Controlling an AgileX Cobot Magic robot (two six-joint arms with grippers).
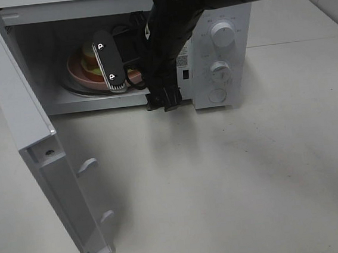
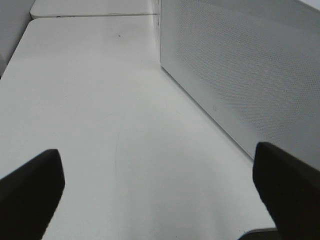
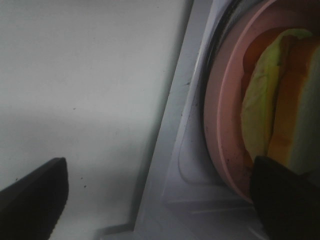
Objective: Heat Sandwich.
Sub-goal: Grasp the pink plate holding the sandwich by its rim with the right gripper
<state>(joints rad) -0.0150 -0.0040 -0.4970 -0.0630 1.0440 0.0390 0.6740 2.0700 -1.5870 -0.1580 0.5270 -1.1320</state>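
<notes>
The sandwich (image 1: 89, 57), tan bread with green and yellow filling, lies on a round pink plate (image 1: 79, 73) on the turntable inside the open microwave (image 1: 223, 67). My right gripper (image 1: 109, 63) reaches in through the opening, right beside the plate. The right wrist view shows the sandwich (image 3: 280, 115) and the plate's rim (image 3: 225, 100) close up. There the right gripper (image 3: 157, 175) is open wide; one finger overlaps the plate's edge and nothing is held. My left gripper (image 2: 157, 160) is open over bare table, out of the exterior high view.
The microwave door (image 1: 32, 133) swings far open to the left, over the table's front. Its perforated panel (image 2: 240, 75) stands beside the left gripper. Two knobs (image 1: 223, 36) sit on the microwave's right panel. Bare white table (image 1: 234, 180) lies in front.
</notes>
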